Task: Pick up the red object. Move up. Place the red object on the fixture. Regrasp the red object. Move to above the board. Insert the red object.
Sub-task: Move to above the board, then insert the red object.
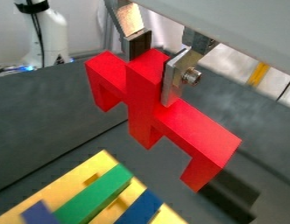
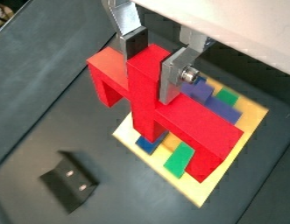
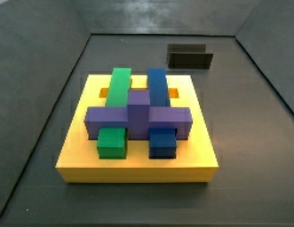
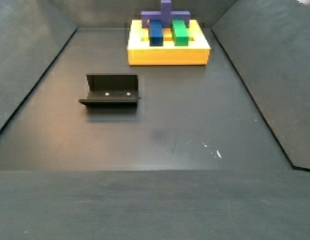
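In both wrist views the gripper (image 1: 155,54) is closed on the stem of the red object (image 1: 159,114), its silver fingers (image 2: 179,72) pressing either side, so the piece hangs in the air clear of the floor. Below and beyond it in a wrist view lies the board (image 2: 246,131), with green, blue and purple bars, and the fixture (image 2: 71,181) stands apart on the dark floor. Neither side view shows the gripper; the fixture (image 4: 110,92) sits nearer in one, the board (image 4: 169,52) in the other.

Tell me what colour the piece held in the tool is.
Bright red piece, clamped in the tool, clearest in a wrist view.
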Motion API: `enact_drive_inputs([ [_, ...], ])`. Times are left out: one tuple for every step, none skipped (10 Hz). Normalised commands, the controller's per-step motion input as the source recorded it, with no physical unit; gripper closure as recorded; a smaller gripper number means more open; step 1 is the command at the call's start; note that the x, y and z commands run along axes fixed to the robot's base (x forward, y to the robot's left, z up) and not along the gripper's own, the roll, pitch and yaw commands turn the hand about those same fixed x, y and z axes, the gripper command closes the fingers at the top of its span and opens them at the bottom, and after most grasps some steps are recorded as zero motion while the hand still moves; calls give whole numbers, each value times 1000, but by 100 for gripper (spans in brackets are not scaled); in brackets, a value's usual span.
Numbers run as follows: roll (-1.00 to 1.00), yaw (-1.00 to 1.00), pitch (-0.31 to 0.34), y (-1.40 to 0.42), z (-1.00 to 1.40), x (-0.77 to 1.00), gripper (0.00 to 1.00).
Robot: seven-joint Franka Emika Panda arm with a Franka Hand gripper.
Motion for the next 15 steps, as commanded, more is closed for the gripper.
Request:
enact_drive_inputs([
  [-1000, 65, 9, 30, 14, -32, 100],
  [-1000, 56, -14, 37, 11, -39, 100],
  [-696, 33, -37, 40, -13, -44, 100],
  [-486, 16, -37, 34, 3, -40, 100],
  [-280, 6, -30, 14, -2, -30, 100],
  [-10, 0, 0, 14, 0, 0, 100],
  [0, 0, 0, 169, -109, 49, 100],
  [-19, 0, -69, 246, -569, 0, 100],
  [-167, 0, -147, 389, -746, -109, 100],
  [-184, 0, -147, 380, -729, -91, 100],
  [-196, 0, -151, 374, -706, -46, 100],
  [-190, 0, -140, 300, -720, -23, 100],
  [-6, 0, -190, 0, -783, -37, 100],
  [126, 0, -170, -223, -714, 0, 100],
  [159, 3, -204, -226, -780, -89, 100],
])
